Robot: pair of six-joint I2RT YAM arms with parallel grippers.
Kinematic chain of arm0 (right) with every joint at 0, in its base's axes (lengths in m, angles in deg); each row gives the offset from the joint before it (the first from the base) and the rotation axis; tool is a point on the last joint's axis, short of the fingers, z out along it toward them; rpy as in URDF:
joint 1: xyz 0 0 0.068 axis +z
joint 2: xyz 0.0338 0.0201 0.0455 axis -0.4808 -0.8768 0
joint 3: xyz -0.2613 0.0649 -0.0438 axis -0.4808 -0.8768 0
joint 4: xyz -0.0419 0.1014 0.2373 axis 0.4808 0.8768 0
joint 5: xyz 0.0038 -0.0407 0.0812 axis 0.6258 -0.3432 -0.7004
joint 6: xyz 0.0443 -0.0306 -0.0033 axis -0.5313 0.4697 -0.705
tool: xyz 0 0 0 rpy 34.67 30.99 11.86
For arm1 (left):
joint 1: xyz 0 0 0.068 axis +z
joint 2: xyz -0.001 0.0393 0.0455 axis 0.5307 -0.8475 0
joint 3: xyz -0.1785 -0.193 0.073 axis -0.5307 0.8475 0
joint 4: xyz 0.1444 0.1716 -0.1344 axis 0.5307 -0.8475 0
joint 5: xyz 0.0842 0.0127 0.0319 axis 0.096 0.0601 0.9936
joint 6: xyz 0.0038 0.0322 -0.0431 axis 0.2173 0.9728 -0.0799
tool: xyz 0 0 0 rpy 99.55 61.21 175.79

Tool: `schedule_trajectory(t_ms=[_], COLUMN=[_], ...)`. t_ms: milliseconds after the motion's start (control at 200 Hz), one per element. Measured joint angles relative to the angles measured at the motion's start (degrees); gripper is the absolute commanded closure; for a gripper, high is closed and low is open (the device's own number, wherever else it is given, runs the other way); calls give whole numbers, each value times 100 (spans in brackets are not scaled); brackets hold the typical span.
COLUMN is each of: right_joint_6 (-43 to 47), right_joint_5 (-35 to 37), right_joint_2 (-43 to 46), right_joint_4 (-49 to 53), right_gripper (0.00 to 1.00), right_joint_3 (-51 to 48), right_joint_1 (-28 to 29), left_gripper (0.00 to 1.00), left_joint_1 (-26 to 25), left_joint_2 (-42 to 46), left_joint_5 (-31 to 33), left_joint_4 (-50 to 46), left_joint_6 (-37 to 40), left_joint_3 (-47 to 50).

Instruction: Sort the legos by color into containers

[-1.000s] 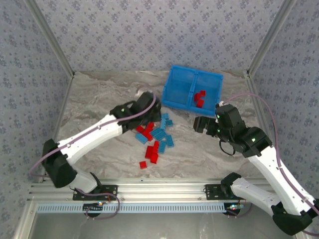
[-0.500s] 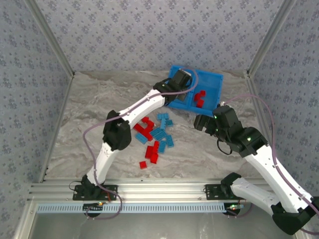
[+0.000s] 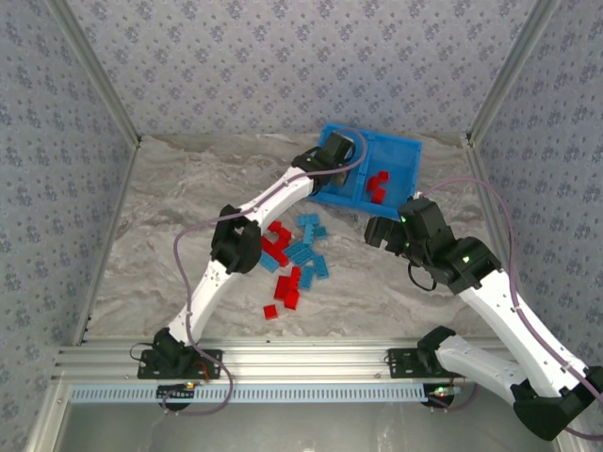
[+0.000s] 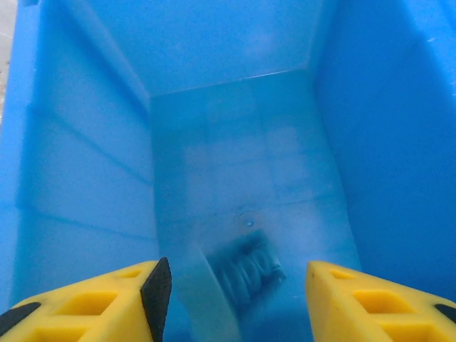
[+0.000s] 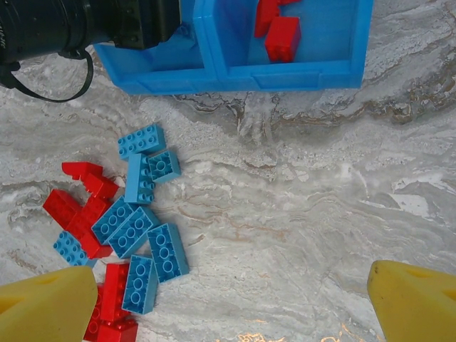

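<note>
Left tool (image 4: pixel 239 285): parted just now after a tight pinch a moment ago, yellow fingers (image 4: pixel 107 299) apart, clamped on nothing. Between and below them, a smeared light blue brick (image 4: pixel 246 269) with ridged streaks that may be studs, blurred as if dropping onto the floor of the left compartment (image 4: pixel 85 178). Carried there from the pile (image 5: pixel 121 228) on the worktop (image 5: pixel 320 206) within the last second, by a long reach across to the bin (image 3: pixel 403 149). Judged as a release in progress: one more blue piece delivered or about to land. Next, presumably, back to the pile.

Right tool (image 5: pixel 231 303): wide open, empty, hanging above the worktop near the bin's front wall, hardly moved over the same second.

Further out: smooth, glossy blue plastic inside the left compartment, faint ribs down the side wall, flat floor with a dull sheen. Beyond the central divider (image 5: pixel 210 28), in the right compartment (image 5: pixel 320 50), a few sorted red bricks (image 5: pixel 283 37), blocky and bright. On the pale, veined, marble-look worktop, the unsorted pile: loose blue bricks (image 5: pixel 139 221), rectangular with round studs in two rows, mixed with loose red bricks (image 5: pixel 78 206), some touching, some overlapping. Most of the sorting left to do, by the look of it: far more pieces outside the bin than in.
</note>
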Motion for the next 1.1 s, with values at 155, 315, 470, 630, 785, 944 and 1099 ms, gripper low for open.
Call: schedule_trajectory(t_ms=[155, 315, 470, 630, 785, 944, 1099], right_joint_6=[-39, -87, -129, -144, -212, -321, -409], right_joint_5=[2, 2, 0, -42, -153, -197, -188], right_joint_2=[11, 11, 9, -107, -201, -205, -109], right_joint_4=[0, -7, -42, -131, -190, -221, -216], right_gripper=[0, 0, 0, 0, 0, 0, 0], right_joint_3=[0, -4, -76, -90, -133, -151, -186], right_joint_1=[0, 0, 4, 9, 39, 144, 227], left_gripper=[44, 44, 45, 45, 45, 45, 49], left_joint_1=[-50, -129, -162, -164, -190, -195, -195], left_joint_2=[457, 2162, 4216, 5093, 4636, 3923, 3576], left_joint_5=[-306, -479, -627, -935, -1309, -1440, -1432], left_joint_4=[-4, 83, 402, 595, 575, 592, 673], left_joint_6=[-160, -505, -911, -1191, -1316, -1379, -1453], left_joint_3=[323, 1945, 3954, 5436, 6168, 6196, 6194])
